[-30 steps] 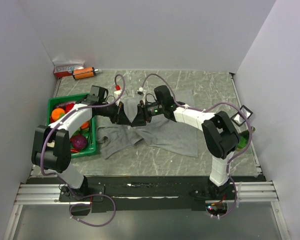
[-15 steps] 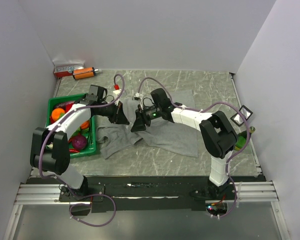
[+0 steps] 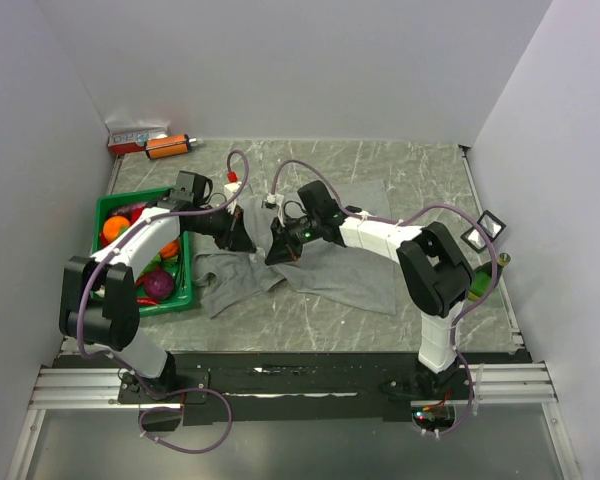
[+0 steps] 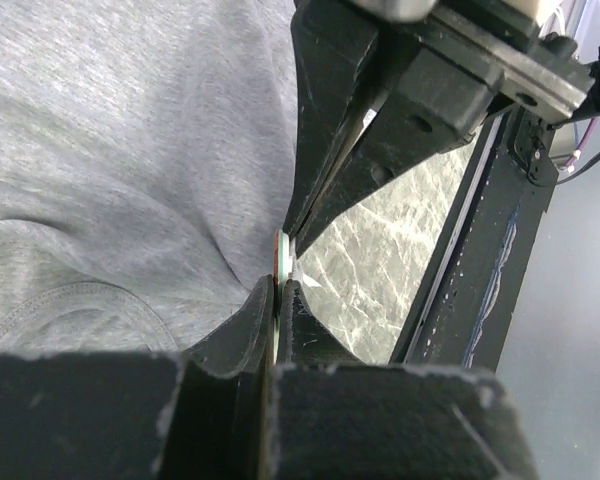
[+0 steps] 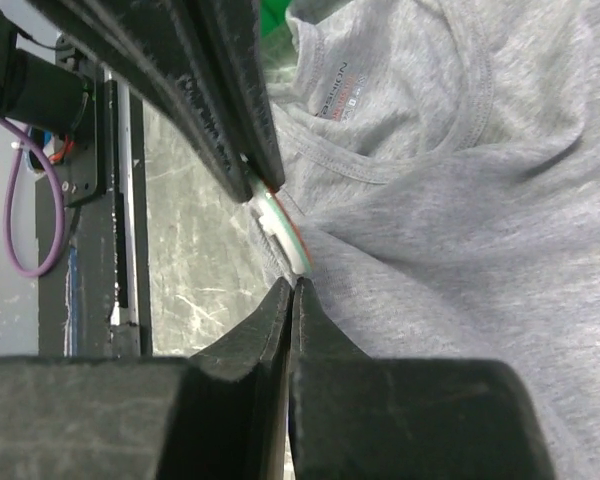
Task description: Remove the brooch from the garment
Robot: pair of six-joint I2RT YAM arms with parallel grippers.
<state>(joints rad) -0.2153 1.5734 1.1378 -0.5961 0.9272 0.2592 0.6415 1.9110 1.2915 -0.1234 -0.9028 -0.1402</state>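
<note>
The grey garment (image 3: 340,265) lies rumpled mid-table, one fold pulled up to a point between the arms. A whitish, green-rimmed brooch (image 5: 283,228) sits at that point, seen edge-on in the left wrist view (image 4: 278,250). My left gripper (image 4: 278,285) is shut on the brooch's edge. My right gripper (image 5: 293,285) is shut, its tips pressed against the brooch's opposite edge where the cloth (image 5: 460,200) meets it. Whether those tips pinch anything is hidden. From above, the left gripper (image 3: 245,238) and right gripper (image 3: 273,250) meet tip to tip over the garment's left part.
A green crate (image 3: 130,196) holding toy fruit and vegetables stands left of the garment. An orange cylinder (image 3: 167,146) and a red-and-white box (image 3: 135,135) lie at the back left corner. A green object (image 3: 485,282) and a small black frame (image 3: 483,228) sit by the right arm's elbow.
The right gripper's jaws have closed at the brooch, after standing open half a second ago. The left gripper has kept its hold and barely moved.
</note>
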